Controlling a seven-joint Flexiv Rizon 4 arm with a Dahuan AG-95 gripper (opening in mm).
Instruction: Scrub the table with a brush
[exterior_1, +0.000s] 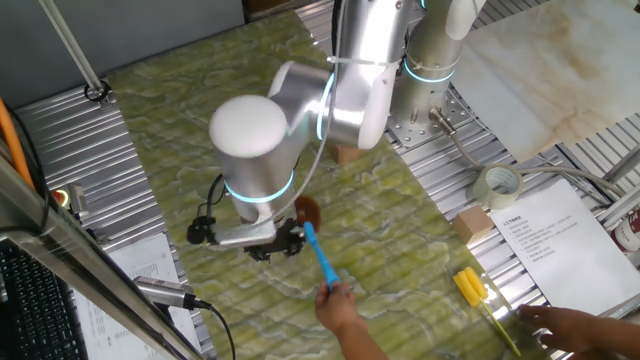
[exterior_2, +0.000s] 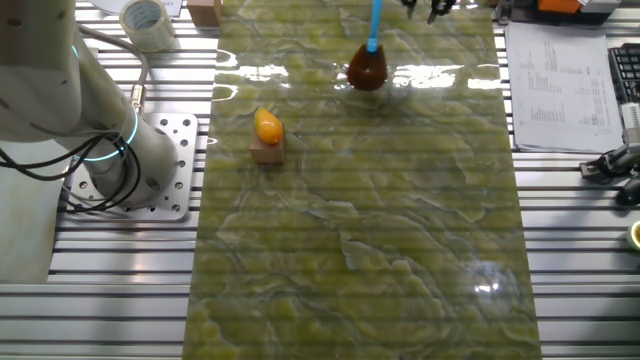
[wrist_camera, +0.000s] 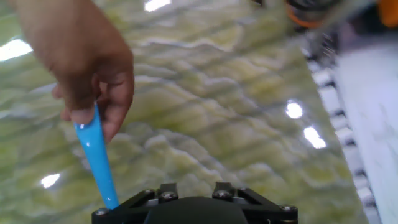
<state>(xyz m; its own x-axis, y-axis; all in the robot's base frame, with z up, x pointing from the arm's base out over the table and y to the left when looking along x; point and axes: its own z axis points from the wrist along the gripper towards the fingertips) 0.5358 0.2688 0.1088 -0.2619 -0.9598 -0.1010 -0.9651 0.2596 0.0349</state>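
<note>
The brush stands with its reddish-brown bristles (exterior_1: 307, 210) (exterior_2: 367, 70) on the green-yellow marbled table (exterior_1: 190, 120) (exterior_2: 350, 250) (wrist_camera: 217, 124). A person's hand (exterior_1: 336, 302) (wrist_camera: 87, 62) holds the far end of its light-blue handle (exterior_1: 323, 256) (exterior_2: 375, 20) (wrist_camera: 97, 155). My gripper (exterior_1: 272, 243) (exterior_2: 420, 8) hangs just left of the brush in one fixed view. Its dark fingertips stand apart with nothing between them. The hand view shows the two black fingers, apart, at the bottom edge; the handle passes left of them.
A yellow tool (exterior_1: 470, 285) lies by a printed sheet (exterior_1: 545, 235), with a second hand (exterior_1: 575, 325) close by. Other items: a tape roll (exterior_1: 500, 185) (exterior_2: 146, 18), and a wooden block (exterior_2: 267, 150) with an orange object (exterior_2: 267, 125) on it. Ribbed metal panels flank the table.
</note>
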